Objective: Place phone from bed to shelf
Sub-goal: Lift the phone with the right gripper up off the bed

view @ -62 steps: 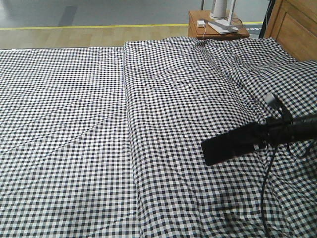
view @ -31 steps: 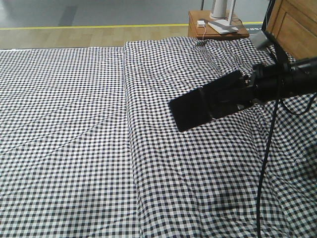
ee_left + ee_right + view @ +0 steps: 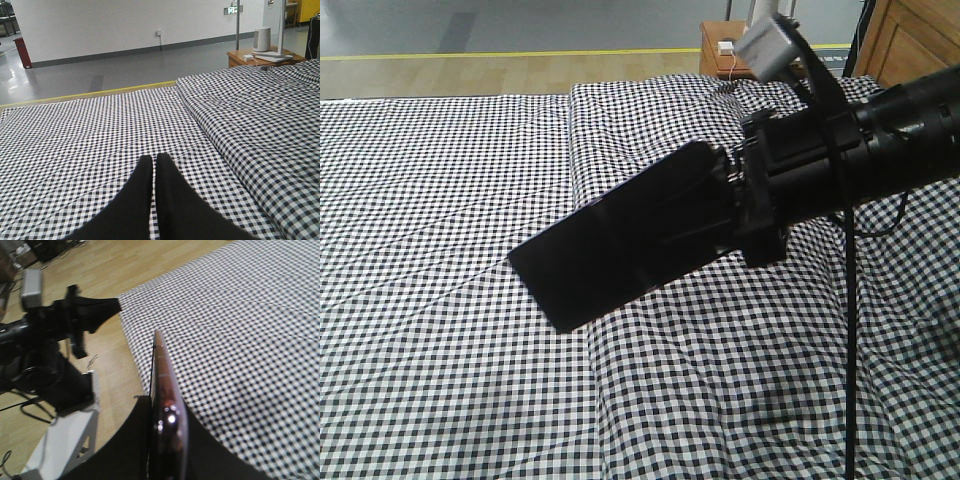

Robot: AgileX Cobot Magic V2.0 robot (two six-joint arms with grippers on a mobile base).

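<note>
The phone [image 3: 620, 245], a thin glossy black slab, hangs in the air above the bed [image 3: 450, 200], tilted down to the left. My right gripper [image 3: 725, 205] is shut on its right end. In the right wrist view the phone [image 3: 162, 375] shows edge-on with a pinkish rim, clamped between the dark fingers of the right gripper [image 3: 167, 412]. My left gripper [image 3: 154, 160] is shut with nothing in it, low over the checked bed [image 3: 75, 135]. It also shows from the right wrist view as the left gripper [image 3: 116, 304], beyond the bed's edge. The shelf is out of view.
A brown headboard [image 3: 915, 45] stands at the far right. A small bedside table [image 3: 730, 55] with a white device and cable sits behind the bed. A raised fold in the cloth [image 3: 585, 160] runs front to back. Wooden floor [image 3: 110, 270] and a white robot base [image 3: 65, 440] lie beside the bed.
My right arm has lifted the phone off the right side of the bed and swung it up and leftward, much closer to the front camera.
</note>
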